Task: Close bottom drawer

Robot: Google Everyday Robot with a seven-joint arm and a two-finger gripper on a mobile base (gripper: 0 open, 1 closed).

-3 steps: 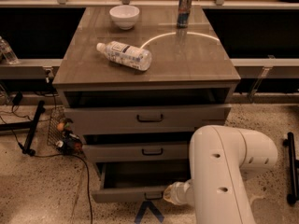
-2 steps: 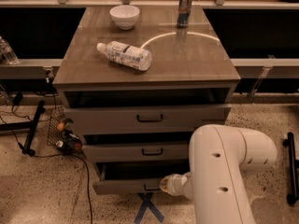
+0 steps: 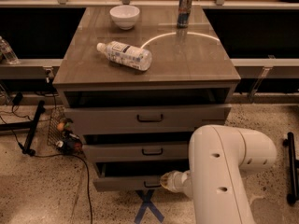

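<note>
The bottom drawer (image 3: 122, 183) is the lowest of three grey wood-grain drawers in the cabinet. It stands out a little, with a dark gap above its short front panel. Its small black bar handle (image 3: 150, 185) shows just left of my gripper. My gripper (image 3: 165, 181) is at the end of the big white arm (image 3: 224, 171), low down, and rests against the front panel to the right of the handle. Most of the gripper shows to the left of the arm.
The top drawer (image 3: 149, 118) and the middle drawer (image 3: 140, 151) also stand slightly out. On the cabinet top lie a plastic bottle (image 3: 125, 55), a white bowl (image 3: 124, 17) and a can (image 3: 184, 3). Cables and a black stand (image 3: 32, 127) are on the floor at left. Blue tape (image 3: 148, 208) marks the floor in front.
The bottom drawer has slid further into the cabinet. My gripper has moved with it toward the cabinet, staying against the front panel.
</note>
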